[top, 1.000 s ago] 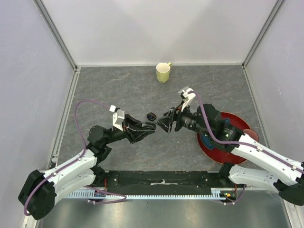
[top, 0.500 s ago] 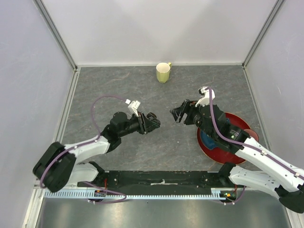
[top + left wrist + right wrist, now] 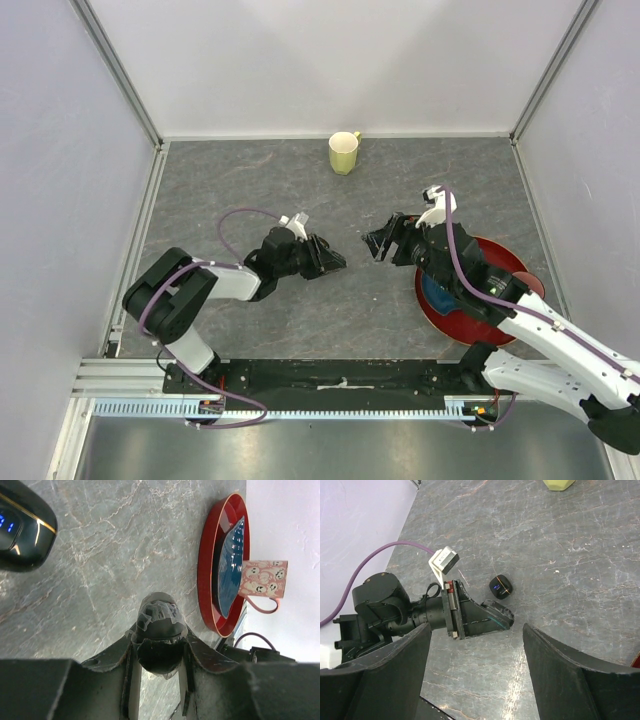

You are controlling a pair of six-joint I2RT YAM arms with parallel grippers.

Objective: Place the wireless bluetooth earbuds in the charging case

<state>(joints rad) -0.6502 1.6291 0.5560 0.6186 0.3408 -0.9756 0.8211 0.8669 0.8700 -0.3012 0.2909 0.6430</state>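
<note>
My left pincer is closed on a small dark object over bare stone. From the wrist view I cannot tell what it is. My right pincer stands spread wide with nothing in it. A second ago the two met almost tip to tip just in front of the charging case. Since then both have drawn apart: the left has come down toward the table and turned, and the right has backed off toward the red tray, widening as it went. The case lies alone on the table, just beside my left fingers and touched by neither pincer. I take this to mean a shared step at the case is finished and only the left pincer still holds something. The case looks shut, with a gold seam round it and a small blue display glowing on its face. None of the wireless bluetooth earbuds shows anywhere on the table, so they may already be inside, though the closed shell hides that. Further out, the red tray holds a blue dish. A pink patterned mug stands at its far rim, on it or beside it I cannot say. The yellow-green mug sits well apart by the back wall, and from above I see nothing in it.
</note>
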